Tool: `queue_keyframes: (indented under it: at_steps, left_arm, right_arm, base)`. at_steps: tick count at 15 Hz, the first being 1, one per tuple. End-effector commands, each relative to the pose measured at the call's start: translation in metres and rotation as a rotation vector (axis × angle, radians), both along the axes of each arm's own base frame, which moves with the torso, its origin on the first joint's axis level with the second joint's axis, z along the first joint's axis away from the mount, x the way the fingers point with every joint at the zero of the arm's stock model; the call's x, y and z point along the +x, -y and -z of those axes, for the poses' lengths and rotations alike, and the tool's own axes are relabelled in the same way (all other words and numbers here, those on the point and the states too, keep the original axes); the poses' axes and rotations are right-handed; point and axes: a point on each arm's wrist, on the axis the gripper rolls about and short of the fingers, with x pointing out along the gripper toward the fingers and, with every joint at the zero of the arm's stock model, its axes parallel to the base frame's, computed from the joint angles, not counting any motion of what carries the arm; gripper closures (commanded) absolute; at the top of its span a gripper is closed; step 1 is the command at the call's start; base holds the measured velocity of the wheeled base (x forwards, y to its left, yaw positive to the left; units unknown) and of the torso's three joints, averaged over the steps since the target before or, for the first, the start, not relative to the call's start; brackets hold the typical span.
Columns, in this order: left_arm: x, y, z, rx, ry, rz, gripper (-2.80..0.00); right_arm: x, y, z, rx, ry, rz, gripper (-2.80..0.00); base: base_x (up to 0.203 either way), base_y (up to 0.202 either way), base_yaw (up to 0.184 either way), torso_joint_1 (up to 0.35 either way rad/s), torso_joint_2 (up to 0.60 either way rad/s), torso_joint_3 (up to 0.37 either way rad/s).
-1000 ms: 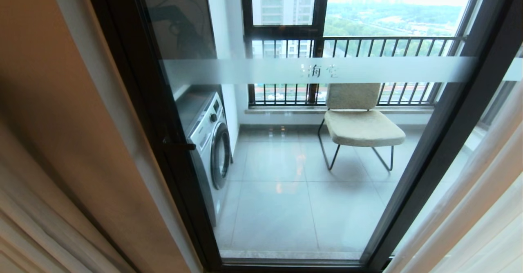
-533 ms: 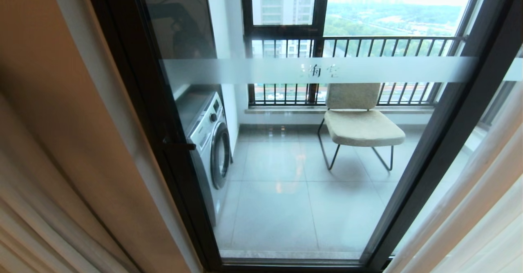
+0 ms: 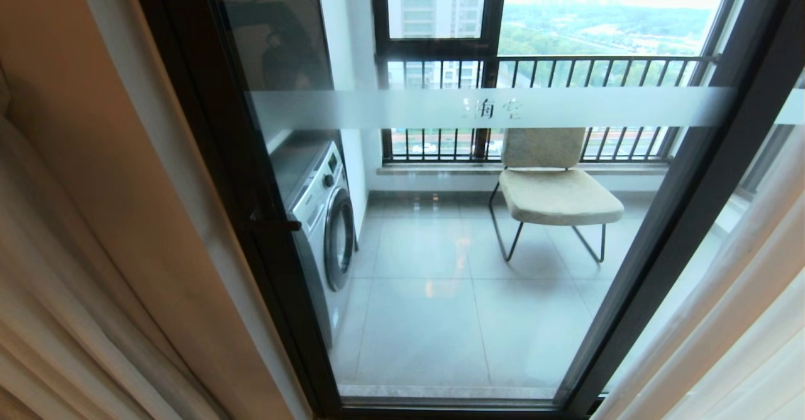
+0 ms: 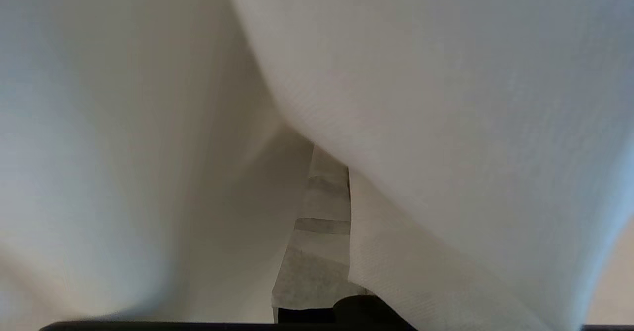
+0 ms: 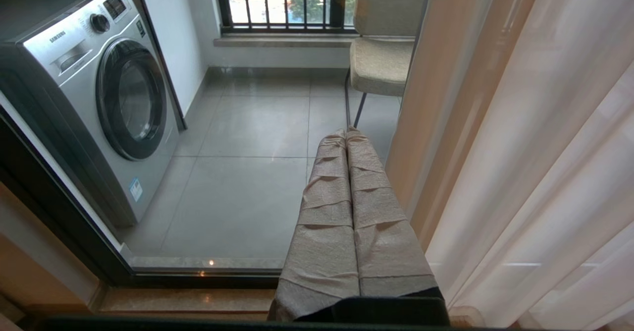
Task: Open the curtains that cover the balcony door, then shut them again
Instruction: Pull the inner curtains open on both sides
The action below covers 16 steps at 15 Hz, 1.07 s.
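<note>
- Soft beige cloth frames your head view on both sides: the curtains (image 3: 75, 269) hang gathered at the left edge and again at the right, leaving the balcony door (image 3: 478, 109) uncovered between them.
- Through the glass you see a washing machine (image 3: 321, 219) and a padded chair (image 3: 553, 181) on the balcony tiles.
- Judging by its deep, loose folds, this fabric is light and limp. It will likely drape, bunch and slide rather than push as one piece, so take hold at a thick vertical pleat near the leading edge, pinching several layers together.
- Your left gripper (image 4: 322, 232) appears only in its own wrist view, buried among pale folds. Its taped fingers lie closed together with cloth pressing on both sides; whether any fabric is actually pinched between them you cannot tell.
- Your right gripper (image 5: 349, 137) hangs just beside the right-hand drape, fingers pressed flat against each other, holding nothing.
</note>
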Motion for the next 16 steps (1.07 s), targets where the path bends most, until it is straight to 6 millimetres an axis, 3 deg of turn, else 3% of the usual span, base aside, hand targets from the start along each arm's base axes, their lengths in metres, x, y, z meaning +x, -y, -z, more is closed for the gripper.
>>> queue_keyframes:
  at_steps: [1, 4, 5, 6, 11, 16]
  left_arm:
    - [-0.001, 0.003, -0.003, 0.005, 0.007, 0.005, 0.0]
    - [-0.001, 0.003, -0.003, 0.005, 0.008, 0.004, 0.0]
    - [-0.001, 0.002, -0.003, 0.005, 0.007, 0.002, -2.47]
    - [-0.002, 0.002, -0.004, 0.006, 0.009, 0.001, -2.8]
    - [-0.017, 0.009, -0.016, 0.016, 0.021, -0.011, -2.8]
    - [-0.054, 0.033, -0.023, 0.0, 0.004, -0.029, -2.8]
  right_arm:
    - [0.0, 0.0, 0.0, -0.001, -0.001, 0.0, 0.0]
    - [0.0, 0.0, 0.0, -0.001, -0.001, 0.001, 0.0]
    - [0.0, 0.0, 0.0, -0.001, -0.001, 0.0, 0.0]
    - [0.0, 0.0, 0.0, -0.001, -0.001, 0.001, 0.0]
    - [0.0, 0.0, 0.0, -0.001, -0.001, 0.0, 0.0]
    - [0.0, 0.0, 0.0, -0.001, -0.001, 0.0, 0.0]
  base:
    - [0.0, 0.0, 0.0, 0.0, 0.0, 0.0]
    - [0.0, 0.0, 0.0, 0.0, 0.0, 0.0]
    - [0.0, 0.0, 0.0, 0.0, 0.0, 0.0]
    - [0.0, 0.0, 0.0, 0.0, 0.0, 0.0]
    - [0.0, 0.0, 0.0, 0.0, 0.0, 0.0]
    - [0.0, 0.0, 0.0, 0.0, 0.0, 0.0]
